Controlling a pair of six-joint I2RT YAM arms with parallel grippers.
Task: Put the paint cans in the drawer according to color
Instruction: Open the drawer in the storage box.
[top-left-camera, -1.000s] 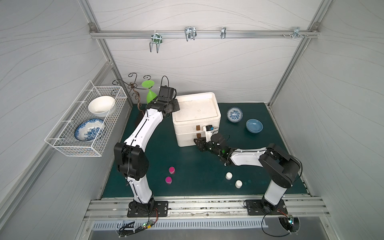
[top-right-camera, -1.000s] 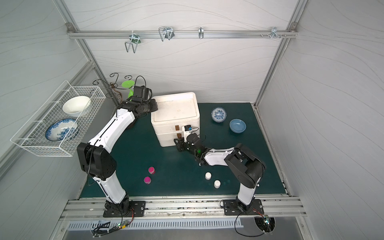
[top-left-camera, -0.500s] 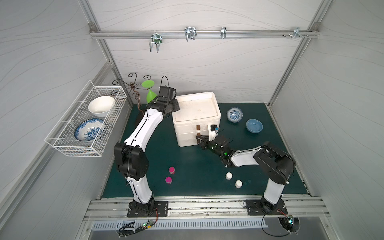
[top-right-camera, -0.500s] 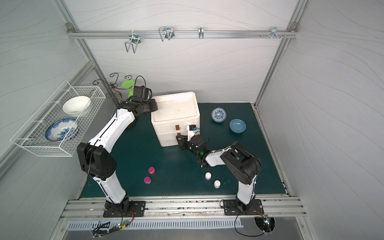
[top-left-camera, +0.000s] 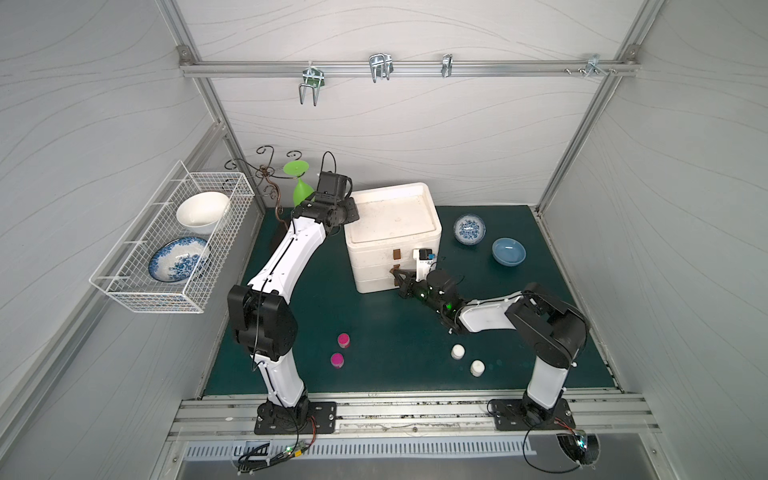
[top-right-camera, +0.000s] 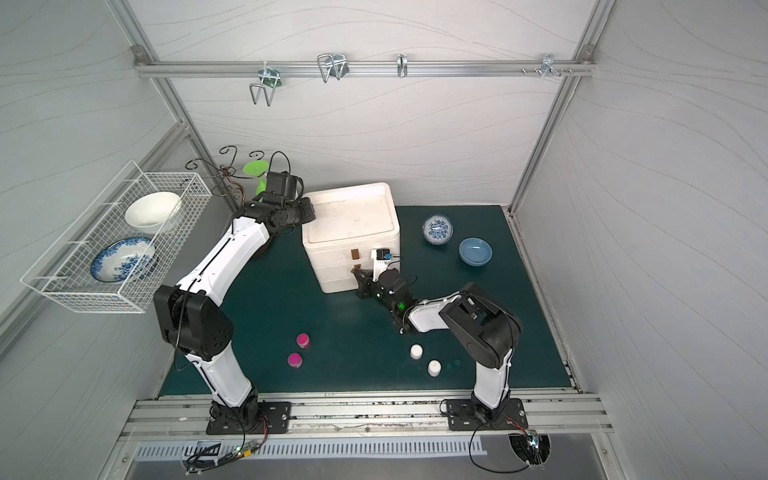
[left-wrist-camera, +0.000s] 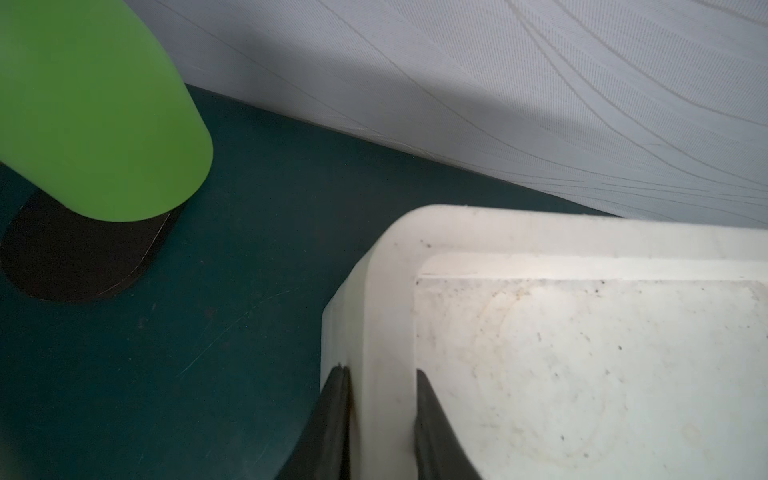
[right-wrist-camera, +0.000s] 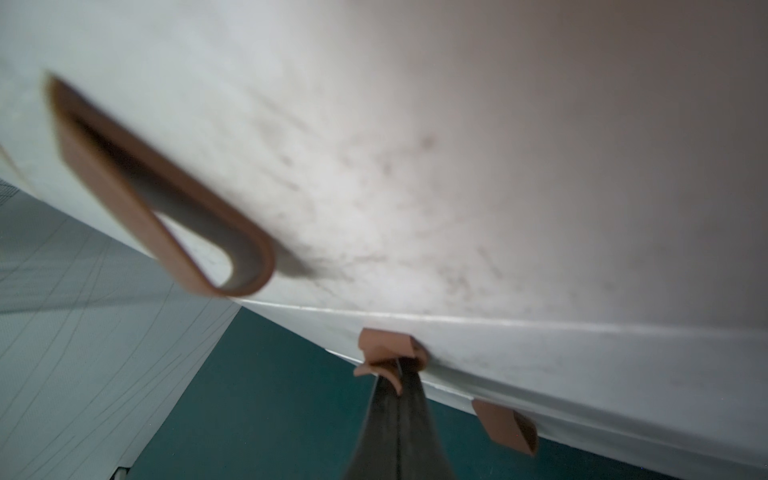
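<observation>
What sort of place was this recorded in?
Most likely a purpose-built robot test booth: white panel walls on an aluminium frame, white-and-black robot arms bolted to a front metal rail, and a white plastic three-drawer chest staged on a dark green mat.

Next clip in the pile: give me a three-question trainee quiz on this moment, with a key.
1. True or false: the right fingers are shut on the middle brown tab handle of the drawer chest.
2. How many paint cans stand on the green mat? A two, B four, C six.
3. Fill in: the left fingers clamp the chest's top ____.
Key: 1 true; 2 B; 3 rim.
</observation>
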